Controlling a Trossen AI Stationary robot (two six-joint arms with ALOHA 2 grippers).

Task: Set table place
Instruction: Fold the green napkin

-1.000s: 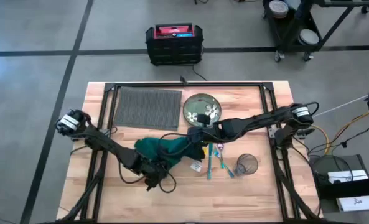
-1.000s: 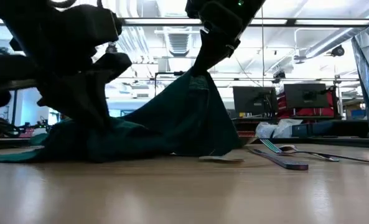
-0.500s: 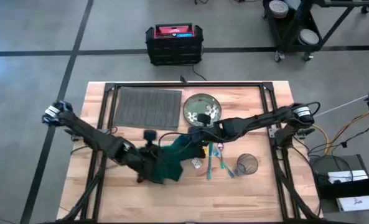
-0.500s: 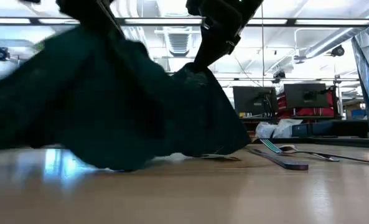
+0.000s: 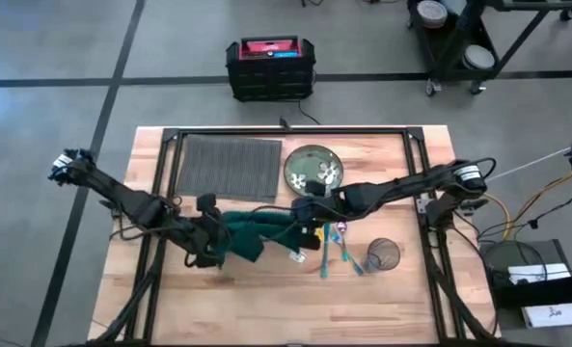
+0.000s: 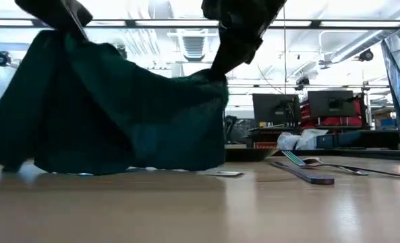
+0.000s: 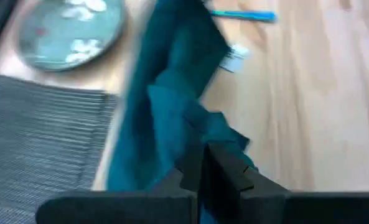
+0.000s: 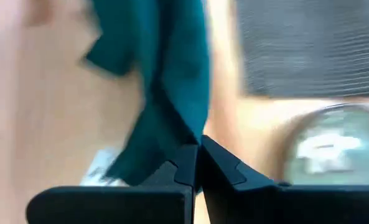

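Above the middle of the light-wood butcher-block worktop (image 5: 392, 294), a dark green cloth napkin (image 5: 252, 234) hangs stretched between the two arms. At one end the left gripper (image 5: 211, 243) has its jaws pressed together on a fold of the cloth, as the left wrist view shows, with the dark green cloth napkin (image 7: 172, 93) bunched right at the fingers. At the other end the right gripper (image 5: 303, 231) pinches the cloth's opposite corner, jaws closed on it, with the napkin (image 8: 165, 81) trailing away from the fingertips. From table height the napkin (image 6: 119, 115) is lifted at both ends and sags between them, its lower edge reaching the wood.

Beyond the napkin, toward the far edge, lies the dark grey ribbed rectangular placemat (image 5: 228, 166), flat and bare. Just beside it sits a round green plate with pale flower marks (image 5: 313, 170), on the wood and not on the mat. Near the right gripper a few utensils with teal handles (image 5: 341, 249) lie scattered on the worktop, and a clear drinking glass (image 5: 383, 254) stands just past them.
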